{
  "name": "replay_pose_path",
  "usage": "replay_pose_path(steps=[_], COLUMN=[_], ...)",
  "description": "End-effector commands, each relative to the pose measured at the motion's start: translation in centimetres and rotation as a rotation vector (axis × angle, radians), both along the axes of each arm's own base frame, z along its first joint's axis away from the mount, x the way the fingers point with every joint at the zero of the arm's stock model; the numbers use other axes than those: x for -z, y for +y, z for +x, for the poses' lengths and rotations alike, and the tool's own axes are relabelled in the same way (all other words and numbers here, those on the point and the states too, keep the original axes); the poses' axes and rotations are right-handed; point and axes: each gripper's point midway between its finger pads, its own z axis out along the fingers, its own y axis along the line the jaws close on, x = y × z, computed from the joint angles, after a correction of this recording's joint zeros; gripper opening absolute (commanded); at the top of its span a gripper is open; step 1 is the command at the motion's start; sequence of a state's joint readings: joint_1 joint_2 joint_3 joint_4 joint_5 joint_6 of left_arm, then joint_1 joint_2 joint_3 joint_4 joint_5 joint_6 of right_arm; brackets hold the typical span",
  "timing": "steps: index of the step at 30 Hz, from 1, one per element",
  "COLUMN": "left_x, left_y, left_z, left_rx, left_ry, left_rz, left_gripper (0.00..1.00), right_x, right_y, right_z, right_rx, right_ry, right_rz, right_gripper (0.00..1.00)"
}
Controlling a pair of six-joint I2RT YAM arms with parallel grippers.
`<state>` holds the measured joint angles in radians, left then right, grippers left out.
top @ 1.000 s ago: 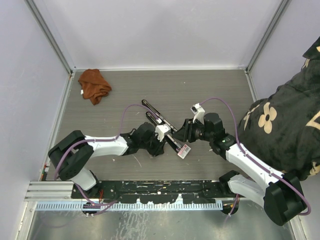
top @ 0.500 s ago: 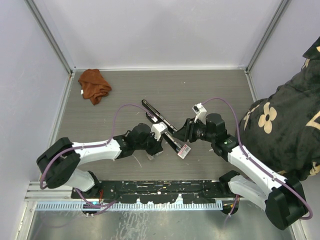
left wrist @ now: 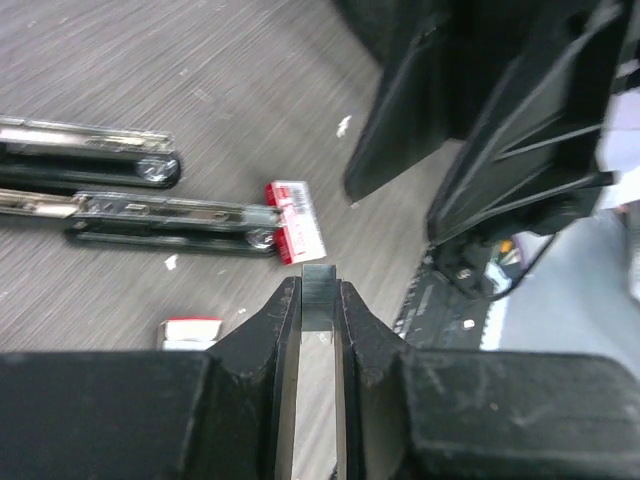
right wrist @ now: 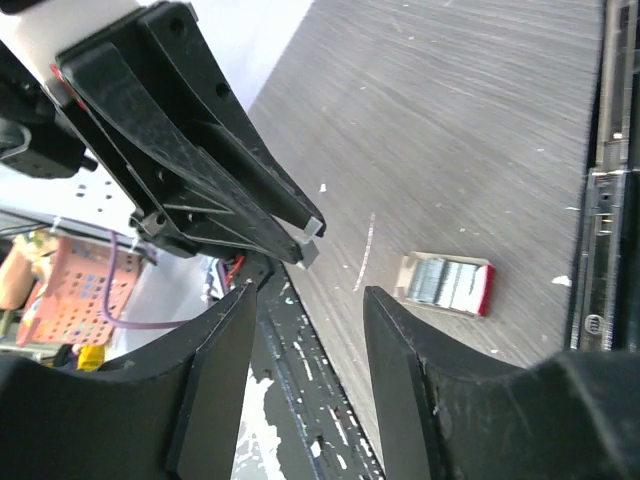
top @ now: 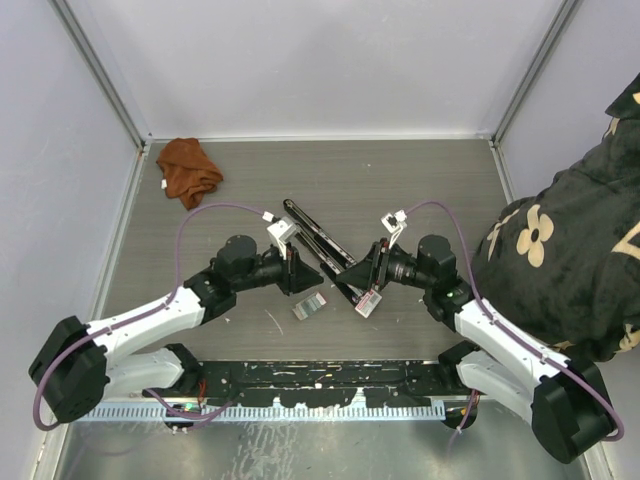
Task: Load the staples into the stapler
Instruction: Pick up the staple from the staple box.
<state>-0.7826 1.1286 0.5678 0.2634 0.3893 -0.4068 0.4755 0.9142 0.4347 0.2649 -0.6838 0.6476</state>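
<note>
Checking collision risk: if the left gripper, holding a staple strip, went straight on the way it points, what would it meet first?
Probably the right gripper's fingers, straight ahead of the left gripper and its staple strip; the red-and-white box at the end of the stapler lies below that line. Depth is unclear.

"What's lying on my table?"

"Your grey table (top: 430,180) has two long black staplers (top: 318,235) side by side in the middle."

"Anything else?"

"A little tray of staples (top: 309,305) and a red-and-white box (top: 367,302) lie closer to the near edge. An orange cloth (top: 188,170) sits far left."
</note>
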Motion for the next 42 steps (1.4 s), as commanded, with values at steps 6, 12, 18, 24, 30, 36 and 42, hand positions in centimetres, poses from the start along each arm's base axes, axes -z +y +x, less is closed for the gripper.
replay_pose_path(steps=[6, 12, 18, 24, 30, 36, 42], left_x=[-8.6, -10.4, -11.1, -11.2, -11.4, -11.6, -12.1], left_y=[-1.2, -1.4, -1.5, -1.4, -1.3, -1.2, -1.1], left_z=[-3.3, -4.3, -4.5, -4.6, -4.6, -4.7, -4.7], left_rx=[0.166, 0.23, 0.246, 0.249, 0.244, 0.24, 0.239], left_ry=[0.036, 0.039, 0.035, 0.038, 0.033, 0.029, 0.018], left_rz=[-0.312, -0.39, -0.421, -0.426, -0.432, -0.436, -0.451], left_gripper=[0.16, 0.16, 0.16, 0.16, 0.16, 0.16, 0.16], right_x=[-5.6, -8.2, -9.2, -9.7, -10.0, -9.9, -10.1], right_y=[0.7, 0.6, 0.9, 1.6, 2.3, 2.4, 2.3], right_z=[-1.9, -2.4, -2.9, -3.6, -4.2, -4.4, -4.4], right_rx=[-0.1, -0.104, -0.113, -0.147, -0.176, -0.183, -0.179], right_ry=[-0.159, -0.214, -0.216, -0.216, -0.215, -0.21, -0.203], right_rz=[0.199, 0.276, 0.335, 0.356, 0.372, 0.377, 0.394], right_gripper=[0.57, 0.6, 0.59, 0.55, 0.48, 0.41, 0.32])
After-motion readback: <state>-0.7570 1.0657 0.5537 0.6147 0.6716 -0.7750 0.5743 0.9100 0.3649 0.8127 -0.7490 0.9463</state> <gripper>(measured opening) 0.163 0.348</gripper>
